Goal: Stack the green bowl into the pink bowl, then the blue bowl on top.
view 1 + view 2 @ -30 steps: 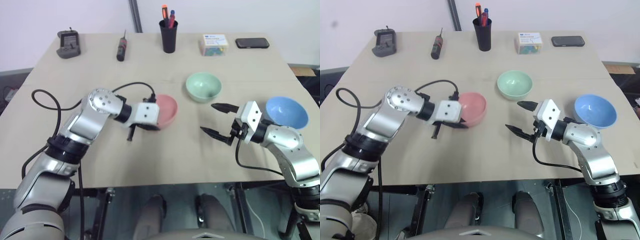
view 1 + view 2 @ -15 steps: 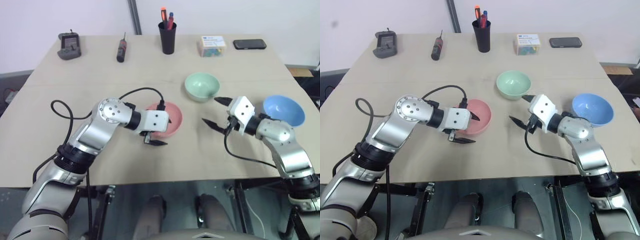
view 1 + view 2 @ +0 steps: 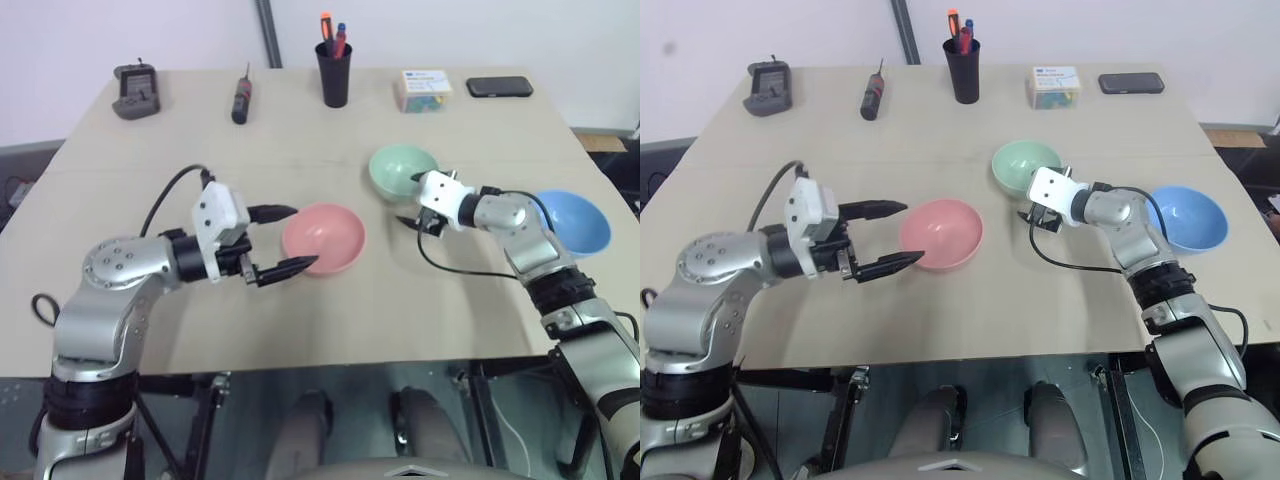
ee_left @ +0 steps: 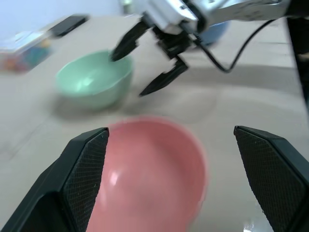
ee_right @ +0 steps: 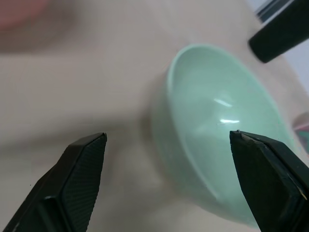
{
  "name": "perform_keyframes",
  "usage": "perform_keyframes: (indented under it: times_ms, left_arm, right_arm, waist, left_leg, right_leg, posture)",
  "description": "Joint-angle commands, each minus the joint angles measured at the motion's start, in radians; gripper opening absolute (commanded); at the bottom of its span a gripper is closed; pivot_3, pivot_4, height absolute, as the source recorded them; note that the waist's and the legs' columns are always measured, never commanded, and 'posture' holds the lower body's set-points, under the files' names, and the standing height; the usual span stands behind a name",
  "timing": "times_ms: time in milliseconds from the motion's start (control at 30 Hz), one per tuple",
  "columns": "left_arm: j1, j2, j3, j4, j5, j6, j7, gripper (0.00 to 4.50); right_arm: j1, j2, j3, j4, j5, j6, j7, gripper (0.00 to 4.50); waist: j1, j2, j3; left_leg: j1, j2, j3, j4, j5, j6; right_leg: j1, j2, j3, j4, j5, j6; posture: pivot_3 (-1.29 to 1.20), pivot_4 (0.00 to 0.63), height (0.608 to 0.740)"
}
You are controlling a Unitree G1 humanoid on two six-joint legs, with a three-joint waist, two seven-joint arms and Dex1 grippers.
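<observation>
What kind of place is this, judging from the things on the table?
Probably an office or lab workbench: a plain table against a bare wall, holding a black pen cup, a screwdriver and a phone behind three plastic bowls.

Green bowl [image 5: 217, 125]: smooth plastic, glossy, bright glints inside, between the right jaws. Pink bowl [image 4: 149, 176]: smooth plastic, soft sheen, between the left jaws. Blue bowl [image 3: 575, 220]: plain smooth plastic. Worktop [image 3: 300, 310]: matt beige, wood-look, even surface. Left fingers [image 4: 84, 164]: black, matt, fine cross-hatched texture on the inner faces. Right fingers [image 5: 82, 174]: same textured black.
</observation>
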Motion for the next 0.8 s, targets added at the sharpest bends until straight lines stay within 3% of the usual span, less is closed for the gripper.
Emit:
perform_keyframes:
  times_ms: [33, 67, 200, 233, 367, 400, 500, 800]
  left_arm:
    - [0.07, -0.011, 0.079, -0.076, -0.047, -0.041, 0.046, 4.5]
    - [0.091, -0.012, 0.097, -0.085, -0.07, -0.044, 0.043, 4.5]
    - [0.142, -0.021, 0.162, -0.096, -0.137, -0.058, 0.065, 4.5]
    - [0.153, -0.024, 0.176, -0.094, -0.151, -0.071, 0.064, 4.5]
    - [0.187, -0.033, 0.202, -0.066, -0.179, -0.103, 0.075, 4.5]
    - [0.192, -0.038, 0.201, -0.053, -0.168, -0.119, 0.084, 4.5]
    - [0.212, -0.064, 0.208, -0.02, -0.174, -0.142, 0.114, 4.5]
    - [0.248, -0.12, 0.242, 0.132, -0.159, -0.253, 0.167, 4.5]
  right_arm:
    - [-0.071, 0.016, 0.012, 0.086, -0.027, -0.082, 0.015, 3.77]
    - [-0.083, 0.02, 0.015, 0.109, -0.031, -0.096, 0.019, 3.68]
    - [-0.116, 0.029, 0.017, 0.166, -0.045, -0.144, 0.032, 2.18]
    - [-0.121, 0.031, 0.016, 0.173, -0.048, -0.152, 0.034, 2.06]
    - [-0.128, 0.024, 0.008, 0.159, -0.041, -0.162, 0.061, 0.39]
    - [-0.125, 0.021, 0.001, 0.138, -0.028, -0.155, 0.081, 0.15]
    - [-0.11, 0.019, -0.032, 0.033, 0.03, -0.112, 0.138, 0.03]
    - [0.021, 0.026, -0.03, -0.603, 0.202, 0.216, 0.267, 0.03]
  waist:
    - [0.003, 0.0, 0.0]
    - [0.002, 0.0, 0.0]
    - [0.003, 0.0, 0.0]
    - [0.002, 0.0, 0.0]
    - [0.001, 0.0, 0.0]
    - [0.001, 0.0, 0.0]
    - [0.001, 0.001, 0.0]
    - [0.004, 0.002, 0.001]
  left_leg:
    - [0.0, 0.0, 0.0, 0.0, 0.0, 0.0]
    - [0.0, 0.0, -0.001, 0.0, 0.0, 0.0]
    - [0.0, 0.0, -0.001, 0.0, 0.0, 0.0]
    - [0.0, 0.0, -0.001, 0.0, 0.0, 0.0]
    - [0.0, 0.0, 0.0, 0.0, 0.0, 0.0]
    - [0.0, 0.0, 0.0, 0.0, 0.0, 0.0]
    - [0.0, 0.0, 0.0, 0.0, 0.0, 0.0]
    - [0.0, 0.0, -0.002, -0.002, 0.0, 0.0]
  right_leg:
    - [0.0, 0.0, 0.0, 0.0, 0.0, 0.0]
    - [0.0, 0.0, -0.001, 0.0, 0.0, 0.0]
    - [0.0, 0.0, -0.001, 0.0, 0.0, 0.0]
    - [0.0, 0.0, -0.001, 0.0, 0.0, 0.0]
    - [0.0, 0.0, 0.0, 0.0, 0.0, -0.001]
    - [0.0, 0.0, 0.0, 0.0, 0.0, -0.001]
    - [0.0, 0.0, 0.0, 0.0, 0.0, -0.001]
    - [0.0, 0.0, -0.001, 0.0, 0.0, -0.001]
  posture:
    - [0.0, 0.15, 0.74]
    - [0.0, 0.15, 0.74]
    - [0.0, 0.15, 0.74]
    - [0.0, 0.15, 0.74]
    - [0.0, 0.15, 0.74]
    - [0.0, 0.15, 0.74]
    - [0.0, 0.15, 0.74]
    - [0.0, 0.15, 0.74]
